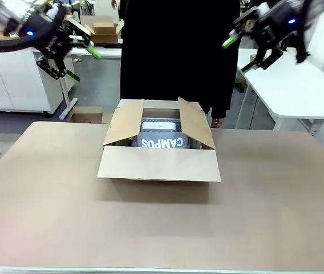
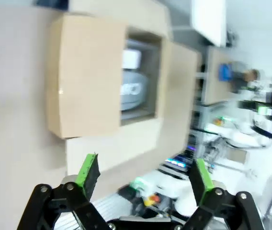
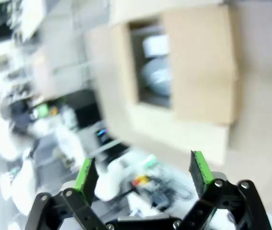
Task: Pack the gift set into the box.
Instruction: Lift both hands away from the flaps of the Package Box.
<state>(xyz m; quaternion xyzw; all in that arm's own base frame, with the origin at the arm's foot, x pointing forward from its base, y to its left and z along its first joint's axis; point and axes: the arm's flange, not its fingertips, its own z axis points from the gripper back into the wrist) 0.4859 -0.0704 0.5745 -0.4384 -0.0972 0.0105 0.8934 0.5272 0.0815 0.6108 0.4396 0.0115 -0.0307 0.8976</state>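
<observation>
The gift set (image 1: pixel 161 141) lies inside the box (image 1: pixel 159 165), whose flaps (image 1: pixel 125 123) stand open, at the middle of the counter (image 1: pixel 48 194), with a person (image 1: pixel 176 51) just behind the box. The robot's left hand (image 1: pixel 83 64) and right hand (image 1: pixel 239 54) hang high to either side of the box, both spread wide.

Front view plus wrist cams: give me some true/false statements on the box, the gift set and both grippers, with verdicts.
1. The gift set lies inside the box. True.
2. The box's top flaps are folded shut. False: the flaps stand open and the gift set's lettering shows between them.
3. The left gripper holds the gift set. False: it is open and empty, high above the table at the left.
4. The right gripper is open with nothing between its fingers. True.
5. A person stands at the far side of the table, behind the box. True.
</observation>
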